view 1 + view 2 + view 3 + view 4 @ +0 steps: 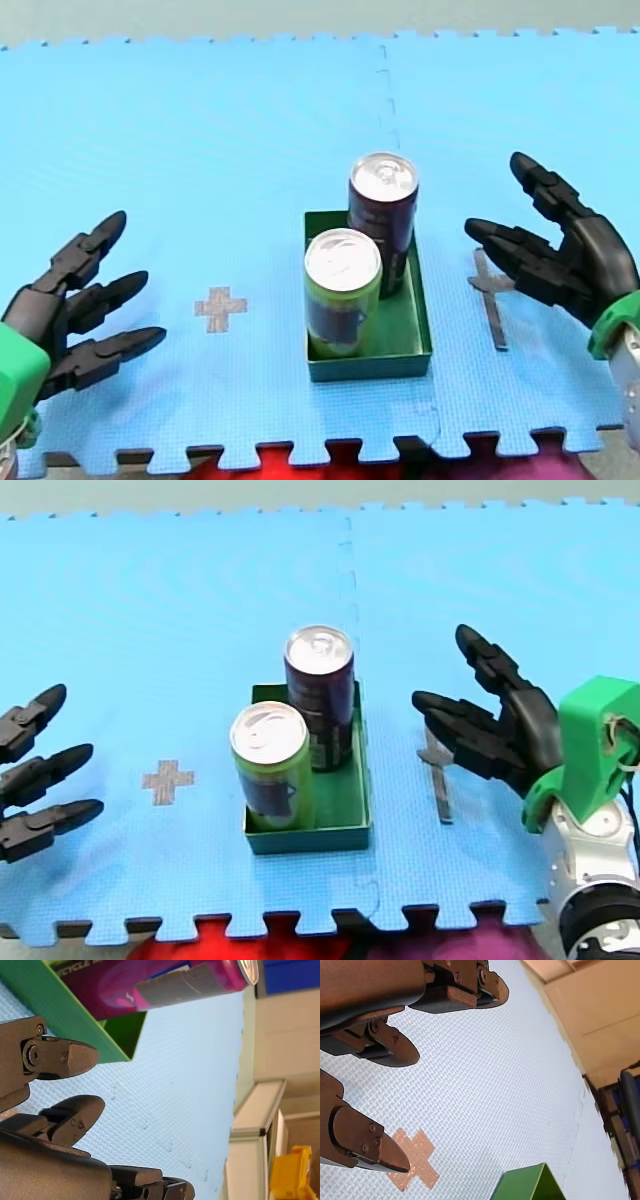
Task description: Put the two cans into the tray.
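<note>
First head view, entry for the work surface: a table covered by a blue interlocking foam mat (200,150).

Item 1: shallow rectangular green plastic tray (368,367), near the middle of the mat, its long side running away from the robot.

Item 2: tall dark purple metal drinks can (382,215), upright, standing inside the tray at its far end.

Item 3: green metal drinks can with a dark label (342,290), upright, standing inside the tray at its near end, just in front of the purple can; whether the two touch cannot be told.

Item 4: grey tape cross (220,308) on the mat, left of the tray, nothing on it.

Item 5: grey tape mark with a long stem (492,310) on the mat, right of the tray, nothing on it.

Item 6: left hand (75,305), at the mat's left edge, well apart from the tray; fingers uncurled, holding nothing.

Item 7: right hand (555,250), right of the tray, over the far part of the long tape mark; fingers uncurled, holding nothing.

Status, as judged: both cans sit in the tray and neither hand has a grip on anything, so the placing appears complete. Nothing is left to move. At most, the hands would draw clear without knocking the cans.
</note>
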You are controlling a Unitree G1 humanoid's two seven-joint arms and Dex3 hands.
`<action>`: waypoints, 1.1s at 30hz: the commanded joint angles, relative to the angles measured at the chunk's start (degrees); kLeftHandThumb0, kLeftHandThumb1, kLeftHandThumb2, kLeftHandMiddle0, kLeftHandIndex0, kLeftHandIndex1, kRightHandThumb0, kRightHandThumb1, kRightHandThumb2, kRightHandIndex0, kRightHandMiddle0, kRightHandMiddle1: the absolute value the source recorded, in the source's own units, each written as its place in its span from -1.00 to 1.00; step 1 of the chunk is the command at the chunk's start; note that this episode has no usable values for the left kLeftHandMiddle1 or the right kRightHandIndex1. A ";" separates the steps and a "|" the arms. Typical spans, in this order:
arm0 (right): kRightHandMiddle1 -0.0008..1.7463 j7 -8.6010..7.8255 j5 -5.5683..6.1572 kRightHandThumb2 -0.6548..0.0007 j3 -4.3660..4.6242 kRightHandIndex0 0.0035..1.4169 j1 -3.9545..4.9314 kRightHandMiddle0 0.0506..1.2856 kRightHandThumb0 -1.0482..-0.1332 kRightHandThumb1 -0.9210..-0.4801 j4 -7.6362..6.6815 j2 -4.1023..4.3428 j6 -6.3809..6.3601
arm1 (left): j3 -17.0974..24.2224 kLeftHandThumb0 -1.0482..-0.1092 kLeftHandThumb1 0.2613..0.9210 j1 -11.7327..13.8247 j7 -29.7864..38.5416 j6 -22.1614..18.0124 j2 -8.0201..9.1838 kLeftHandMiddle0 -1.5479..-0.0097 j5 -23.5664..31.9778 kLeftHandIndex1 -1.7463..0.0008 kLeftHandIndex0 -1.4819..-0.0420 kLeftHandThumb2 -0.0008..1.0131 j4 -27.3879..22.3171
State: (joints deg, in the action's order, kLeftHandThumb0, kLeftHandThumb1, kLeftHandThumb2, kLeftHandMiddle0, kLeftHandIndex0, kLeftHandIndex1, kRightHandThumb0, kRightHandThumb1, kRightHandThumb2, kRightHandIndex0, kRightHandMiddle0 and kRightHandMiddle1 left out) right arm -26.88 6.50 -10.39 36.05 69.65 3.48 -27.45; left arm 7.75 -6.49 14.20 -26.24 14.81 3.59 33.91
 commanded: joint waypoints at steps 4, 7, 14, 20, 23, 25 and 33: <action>-1.00 -0.73 -0.02 0.02 0.02 -0.14 0.18 -0.84 -1.00 -1.00 -0.18 0.63 0.04 | 0.10 -1.00 0.63 -0.16 -0.47 -1.14 -0.39 0.23 0.04 0.98 0.70 -0.97 1.01; -1.00 -1.10 -0.10 0.02 0.11 -0.15 0.03 -0.85 -1.00 -1.00 -0.20 0.74 -0.15 | -0.02 -1.00 0.64 -0.04 -0.53 -0.89 -0.56 0.22 0.03 0.99 0.69 -0.97 0.58; -1.00 -1.68 -0.25 0.01 0.16 -0.15 -0.05 -0.85 -1.00 -1.00 0.24 0.81 -0.16 | -0.08 -1.00 0.66 0.77 -0.21 1.10 -0.78 0.21 0.48 0.99 0.69 -0.97 -1.59; -1.00 -1.85 -0.27 -0.01 0.12 -0.16 -0.02 -0.86 -1.00 -1.00 0.46 0.77 -0.18 | 0.56 -1.00 0.65 1.83 0.42 3.74 -0.97 0.21 2.28 0.99 0.69 -0.98 -3.83; -1.00 -1.87 -0.27 -0.01 0.10 -0.16 0.01 -0.86 -1.00 -1.00 0.57 0.78 -0.14 | 0.81 -1.00 0.63 1.84 0.84 4.80 -1.03 0.21 3.14 0.99 0.69 -0.99 -4.49; -1.00 -1.92 -0.24 -0.02 0.08 -0.16 0.05 -0.86 -1.00 -1.00 0.63 0.77 -0.07 | 1.02 -1.00 0.62 1.71 1.04 5.39 -1.16 0.21 3.66 0.99 0.69 -1.00 -4.97; -1.00 -2.43 -0.19 -0.01 0.09 -0.16 -0.15 -0.86 -1.00 -1.00 0.67 0.62 -0.11 | 1.21 -1.00 0.58 1.01 1.49 3.79 -2.04 0.20 4.20 0.99 0.69 -1.00 -4.78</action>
State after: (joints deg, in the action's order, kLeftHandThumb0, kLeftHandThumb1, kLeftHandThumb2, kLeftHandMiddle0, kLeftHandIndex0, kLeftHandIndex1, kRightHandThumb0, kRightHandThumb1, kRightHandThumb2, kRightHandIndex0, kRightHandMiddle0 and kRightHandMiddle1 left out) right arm -29.21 6.28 -10.25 35.98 70.31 3.93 -27.45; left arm 8.89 -5.19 15.65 -21.87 12.76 7.88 28.98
